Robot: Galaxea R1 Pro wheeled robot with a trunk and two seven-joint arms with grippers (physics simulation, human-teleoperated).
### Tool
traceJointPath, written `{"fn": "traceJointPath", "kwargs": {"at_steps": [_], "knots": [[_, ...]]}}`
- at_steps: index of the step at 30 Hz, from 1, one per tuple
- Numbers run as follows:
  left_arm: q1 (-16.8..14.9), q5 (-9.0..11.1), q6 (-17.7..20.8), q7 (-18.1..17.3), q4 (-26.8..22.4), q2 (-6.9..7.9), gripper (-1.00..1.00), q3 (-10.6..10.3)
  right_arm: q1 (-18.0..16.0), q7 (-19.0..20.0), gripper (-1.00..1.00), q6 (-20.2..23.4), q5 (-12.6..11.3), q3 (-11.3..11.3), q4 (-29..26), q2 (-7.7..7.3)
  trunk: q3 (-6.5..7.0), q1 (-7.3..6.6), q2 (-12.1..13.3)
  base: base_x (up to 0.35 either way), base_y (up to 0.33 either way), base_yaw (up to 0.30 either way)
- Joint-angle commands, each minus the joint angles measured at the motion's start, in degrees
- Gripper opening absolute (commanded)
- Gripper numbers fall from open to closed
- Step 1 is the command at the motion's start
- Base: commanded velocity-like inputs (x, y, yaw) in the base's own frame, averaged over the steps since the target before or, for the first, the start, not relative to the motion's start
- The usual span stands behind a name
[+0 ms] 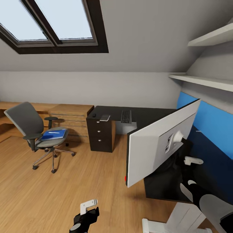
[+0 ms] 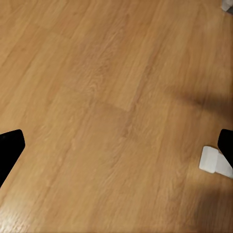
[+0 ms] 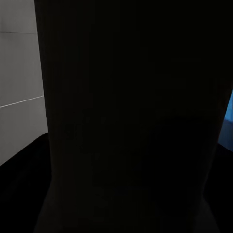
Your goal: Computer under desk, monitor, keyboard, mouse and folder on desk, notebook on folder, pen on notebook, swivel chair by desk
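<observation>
The monitor (image 1: 158, 145) hangs tilted over the near end of the black desk (image 1: 152, 113), white back towards me. My right gripper (image 1: 190, 175) is behind it, its white fingers (image 1: 193, 160) on either side of the black stand, shut on it. The right wrist view is dark, pressed against the monitor (image 3: 131, 121). At the far end of the desk lie the keyboard (image 1: 126, 116), the notebook (image 1: 105, 117) and the mouse (image 1: 94, 115). The swivel chair (image 1: 30, 124) stands at the left with the blue folder (image 1: 54, 134) on its seat and a thin pale pen (image 1: 55, 132) on it. My left gripper (image 1: 89, 210) (image 2: 116, 155) is open over the floor. The computer is out of view.
A black drawer unit (image 1: 101, 134) stands under the far desk end, with light-wood shelf units (image 1: 72, 116) to its left. White wall shelves (image 1: 204, 81) and a blue wall panel (image 1: 212, 124) are at the right. A wide stretch of wood floor (image 1: 64, 191) lies between me and the chair.
</observation>
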Motion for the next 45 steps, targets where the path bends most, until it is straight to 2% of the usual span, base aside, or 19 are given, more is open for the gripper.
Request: {"fn": "traceJointPath", "kwargs": {"at_steps": [1,8,13,14,16,17,20,26,45], "knots": [[-0.05,0.25,0.17,0.46,-0.11,0.07,1.00,-0.22,-0.08,-0.43,-1.00,-0.04,0.51,0.56,-0.12,-0.02,-0.05,0.00,-0.05,0.000,0.000,-0.035],[-0.05,0.24,0.26,0.46,-0.11,0.26,1.00,-0.16,-0.08,-0.43,-1.00,-0.04,0.51,0.64,-0.12,0.05,-0.03,0.00,-0.05,0.000,0.000,-0.012],[-0.05,0.31,0.27,0.46,0.80,2.19,1.00,-0.35,-0.08,-0.48,-1.00,-0.04,0.51,0.63,-0.12,0.12,-0.03,0.00,-0.05,0.000,0.000,0.000],[0.01,0.21,-0.19,0.35,5.50,2.67,1.00,-1.11,-0.08,-0.53,-1.00,0.02,0.46,0.59,-0.12,0.21,-0.03,0.00,-0.05,0.000,0.000,0.000],[0.03,0.29,-0.40,0.17,10.83,2.85,1.00,-1.16,-0.08,-0.66,-1.00,0.04,0.31,0.54,-0.12,0.21,-0.03,0.00,-0.05,0.000,0.000,0.000],[0.03,0.21,-0.93,-0.04,15.19,2.78,1.00,-1.18,-0.08,-0.73,-1.00,0.05,0.17,0.47,-0.12,0.18,-0.03,0.00,-0.05,0.000,0.000,0.000],[0.04,0.28,-3.95,-0.22,17.92,2.92,1.00,-1.17,-0.08,-0.77,-1.00,0.12,0.09,0.40,-0.12,0.16,-0.03,0.00,-0.05,0.000,0.000,0.000],[0.04,0.38,-5.70,-0.55,18.69,2.96,1.00,-1.18,-0.08,-0.78,-1.00,0.14,0.07,0.39,-0.12,0.15,-0.03,0.00,-0.05,0.000,-0.111,0.000],[0.04,0.42,-5.96,-0.55,18.87,3.03,1.00,-1.04,-0.08,-0.78,-1.00,0.14,0.10,0.47,-0.12,0.18,-0.03,0.00,-0.05,0.000,-0.236,0.000]]}}
